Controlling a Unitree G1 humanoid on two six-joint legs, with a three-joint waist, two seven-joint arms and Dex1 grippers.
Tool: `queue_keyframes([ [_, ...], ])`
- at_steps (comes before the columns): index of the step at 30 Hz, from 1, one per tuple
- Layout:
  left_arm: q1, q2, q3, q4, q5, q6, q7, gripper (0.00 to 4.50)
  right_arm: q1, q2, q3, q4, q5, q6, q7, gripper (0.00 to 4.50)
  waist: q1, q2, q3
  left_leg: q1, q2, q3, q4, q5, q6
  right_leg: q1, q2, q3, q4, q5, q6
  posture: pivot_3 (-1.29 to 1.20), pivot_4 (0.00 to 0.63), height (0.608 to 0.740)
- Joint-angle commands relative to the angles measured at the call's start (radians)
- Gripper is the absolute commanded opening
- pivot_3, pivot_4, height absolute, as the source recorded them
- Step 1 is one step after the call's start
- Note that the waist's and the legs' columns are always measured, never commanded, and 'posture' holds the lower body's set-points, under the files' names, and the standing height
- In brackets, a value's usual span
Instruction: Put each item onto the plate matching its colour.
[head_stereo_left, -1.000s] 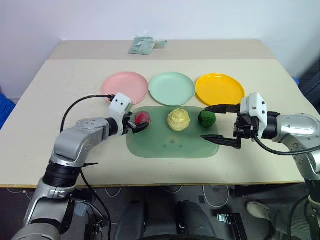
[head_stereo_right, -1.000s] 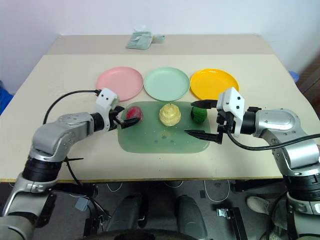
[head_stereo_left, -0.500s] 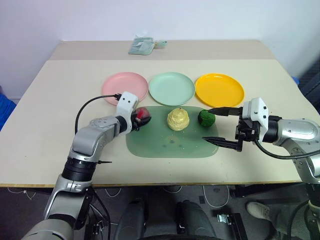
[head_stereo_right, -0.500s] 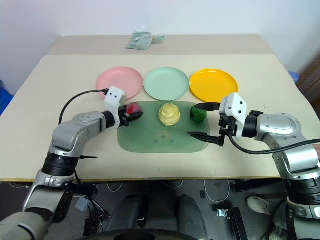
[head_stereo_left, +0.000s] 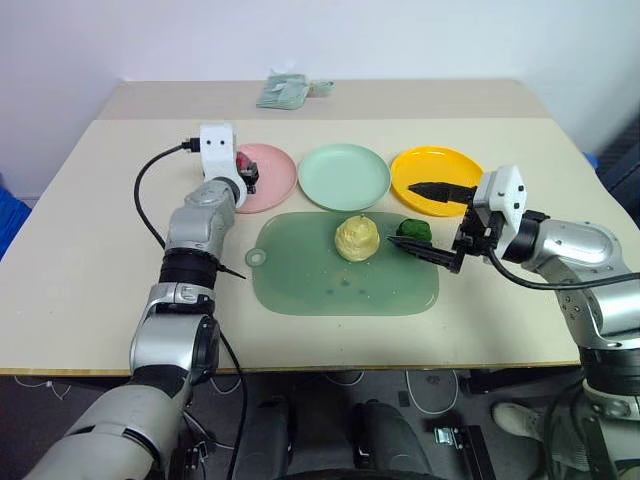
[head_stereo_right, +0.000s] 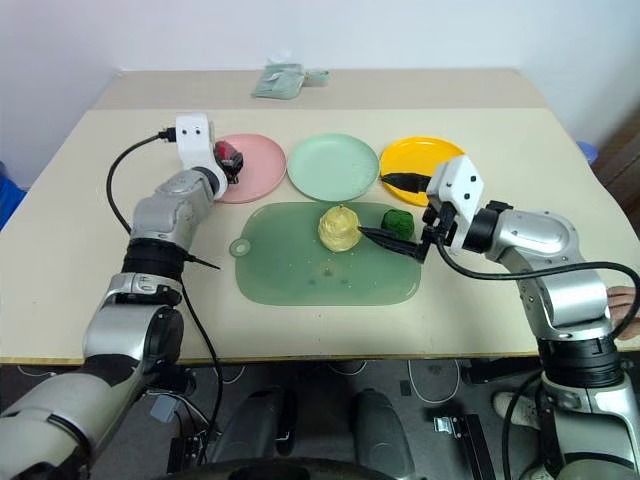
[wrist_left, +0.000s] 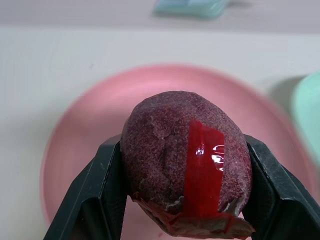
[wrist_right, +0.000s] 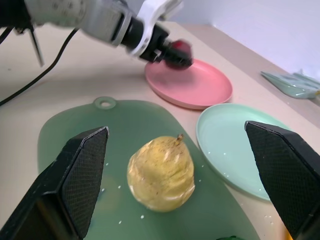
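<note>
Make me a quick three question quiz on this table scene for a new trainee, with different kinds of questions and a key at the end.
1. True or false: the left tool is shut on the red item.
2. Which plate lies under that red item? A) pink plate B) mint green plate C) orange-yellow plate
3. Fill in: the pale yellow item and the dark green item both rest on the ____.

Key
1. True.
2. A.
3. Green mat; the right tool is open near the dark green item.
</note>
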Motion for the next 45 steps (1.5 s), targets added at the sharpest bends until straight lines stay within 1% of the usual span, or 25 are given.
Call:
queue_keyframes([
  [1, -0.058, -0.001, 0.025, 0.079, 0.016, -0.107, 0.018, 2.39, -0.033, 0.014, 0.003, -0.044, 0.0, 0.016, -0.029, 4.5, 0.0, 0.0, 0.0, 0.0, 0.0, 0.0, 0.0, 0.0, 0.0, 0.0, 0.0, 0.0, 0.0, 0.0, 0.0, 0.0, 0.15, 0.74],
  [3, -0.071, -0.004, 0.032, 0.13, 0.014, -0.148, 0.015, 3.34, -0.038, 0.018, 0.009, -0.053, 0.0, 0.025, -0.039, 4.5, 0.001, -0.001, 0.0, 0.0, 0.0, 0.0, 0.0, 0.0, 0.0, 0.0, 0.0, 0.0, 0.0, 0.0, 0.0, 0.0, 0.15, 0.74],
  [4, -0.078, -0.006, 0.035, 0.149, 0.012, -0.162, 0.007, 3.54, -0.039, 0.02, 0.01, -0.054, -0.001, 0.026, -0.041, 4.5, 0.001, -0.001, 0.0, 0.0, -0.001, 0.0, 0.0, 0.0, 0.0, 0.0, -0.001, 0.0, 0.0, 0.0, 0.0, 0.0, 0.15, 0.74],
  [6, -0.088, -0.009, 0.039, 0.175, 0.011, -0.178, 0.001, 4.46, -0.039, 0.021, 0.009, -0.054, -0.001, 0.028, -0.044, 4.5, 0.001, -0.001, 0.0, 0.0, -0.001, 0.0, 0.0, 0.0, 0.0, 0.0, -0.001, 0.0, 0.0, 0.0, 0.001, 0.0, 0.15, 0.74],
  [8, -0.086, -0.017, 0.046, 0.166, -0.001, -0.186, -0.018, 4.46, -0.037, 0.022, 0.007, -0.054, -0.001, 0.029, -0.046, 4.5, 0.0, -0.001, 0.001, 0.0, -0.001, 0.0, 0.0, 0.0, 0.0, 0.0, -0.001, 0.0, 0.0, 0.0, 0.001, 0.0, 0.15, 0.74],
  [10, -0.059, -0.028, 0.058, 0.089, -0.029, -0.178, -0.045, 4.46, -0.032, 0.025, 0.003, -0.053, 0.001, 0.027, -0.047, 4.5, 0.0, -0.001, 0.001, 0.0, -0.001, 0.0, 0.0, 0.0, 0.0, 0.0, -0.001, 0.0, 0.0, 0.0, 0.001, 0.0, 0.15, 0.74],
  [12, 0.002, -0.028, 0.045, -0.055, -0.044, -0.144, -0.092, 4.46, -0.028, 0.03, 0.004, -0.053, 0.005, 0.029, -0.047, 4.5, -0.001, -0.001, 0.001, 0.0, -0.001, 0.0, 0.0, 0.0, 0.0, 0.0, -0.001, 0.0, 0.0, 0.0, 0.001, 0.0, 0.15, 0.74],
  [14, 0.1, -0.019, 0.029, -0.269, -0.076, -0.079, -0.149, 4.46, -0.031, 0.039, 0.012, -0.053, 0.004, 0.034, -0.052, 4.5, -0.007, -0.001, 0.001, 0.0, -0.001, 0.0, 0.0, 0.0, 0.0, 0.0, -0.001, 0.0, 0.0, 0.0, 0.001, 0.0, 0.15, 0.74],
  [16, 0.199, 0.007, -0.001, -0.46, -0.089, -0.016, -0.206, 4.46, -0.04, 0.05, 0.024, -0.052, -0.005, 0.038, -0.061, 4.5, -0.017, -0.001, 0.001, 0.0, 0.0, 0.001, -0.002, 0.0, 0.0, -0.002, -0.001, 0.001, 0.0, 0.0, 0.001, 0.0, 0.15, 0.74],
  [18, 0.337, 0.061, -0.021, -0.665, -0.107, -0.017, -0.297, 4.46, -0.065, 0.072, 0.053, -0.037, -0.028, 0.054, -0.09, 4.5, -0.022, -0.001, 0.001, 0.0, 0.0, 0.001, -0.004, 0.001, -0.002, -0.003, -0.001, 0.002, 0.001, 0.001, 0.001, 0.0, 0.15, 0.74],
  [20, 0.443, 0.136, -0.009, -0.822, -0.174, 0.04, -0.409, 4.46, -0.089, 0.092, 0.086, -0.018, -0.054, 0.071, -0.116, 4.5, -0.031, -0.001, 0.001, 0.0, 0.001, 0.001, -0.005, 0.002, -0.003, -0.004, -0.002, 0.003, 0.002, 0.001, 0.0, 0.0, 0.15, 0.74],
  [22, 0.505, 0.19, 0.024, -0.911, -0.258, 0.102, -0.491, 4.46, -0.104, 0.107, 0.108, 0.001, -0.076, 0.078, -0.127, 4.5, -0.027, -0.001, 0.001, 0.0, 0.002, 0.001, -0.006, 0.002, -0.004, -0.005, -0.001, 0.003, 0.002, 0.001, -0.001, 0.0, 0.15, 0.74],
  [24, 0.572, 0.261, 0.035, -0.969, -0.296, 0.081, -0.601, 4.46, -0.117, 0.119, 0.124, 0.019, -0.084, 0.083, -0.124, 4.5, -0.021, -0.001, 0.001, 0.0, 0.002, 0.0, -0.006, 0.003, -0.005, -0.005, -0.001, 0.003, 0.002, 0.001, -0.001, 0.0, 0.15, 0.74],
  [27, 0.711, 0.403, 0.052, -1.064, -0.372, 0.056, -0.838, 4.46, -0.144, 0.146, 0.154, 0.075, -0.096, 0.097, -0.115, 4.5, -0.024, -0.001, 0.0, 0.0, 0.001, 0.0, -0.006, 0.003, -0.005, -0.004, -0.003, 0.003, 0.001, 0.0, -0.002, 0.0, 0.15, 0.74],
  [30, 0.808, 0.481, 0.075, -1.117, -0.412, 0.026, -0.961, 4.46, -0.168, 0.167, 0.174, 0.133, -0.106, 0.093, -0.098, 4.5, -0.024, 0.0, 0.001, 0.0, 0.001, 0.001, -0.006, 0.002, -0.003, -0.004, -0.005, 0.003, 0.0, -0.001, -0.004, 0.0, 0.15, 0.74],
  [33, 0.883, 0.523, 0.1, -1.159, -0.439, -0.004, -1.042, 4.46, -0.191, 0.188, 0.19, 0.192, -0.122, 0.081, -0.077, 4.5, -0.022, 0.0, 0.001, 0.0, 0.001, 0.0, -0.006, 0.002, -0.003, -0.004, -0.005, 0.003, 0.0, -0.002, -0.005, 0.0, 0.15, 0.74],
  [36, 0.935, 0.544, 0.118, -1.19, -0.45, -0.027, -1.084, 4.46, -0.207, 0.202, 0.203, 0.245, -0.14, 0.061, -0.056, 4.5, -0.025, 0.0, 0.001, 0.0, 0.001, 0.001, -0.007, 0.002, -0.003, -0.005, -0.006, 0.003, 0.0, -0.002, -0.006, 0.0, 0.15, 0.74],
  [40, 1.002, 0.551, 0.155, -1.238, -0.467, -0.037, -1.093, 4.46, -0.234, 0.228, 0.236, 0.353, -0.174, 0.023, -0.012, 4.5, -0.028, 0.0, 0.001, 0.0, 0.001, 0.001, -0.008, 0.002, -0.003, -0.006, -0.006, 0.003, 0.0, -0.002, -0.006, 0.0, 0.15, 0.74],
  [45, 1.033, 0.553, 0.17, -1.268, -0.472, -0.037, -1.074, 4.46, -0.253, 0.247, 0.255, 0.425, -0.202, -0.008, 0.028, 4.5, -0.025, 0.001, 0.001, 0.0, 0.001, 0.001, -0.008, 0.002, -0.003, -0.006, -0.006, 0.003, 0.0, -0.002, -0.006, 0.0, 0.15, 0.74],
])
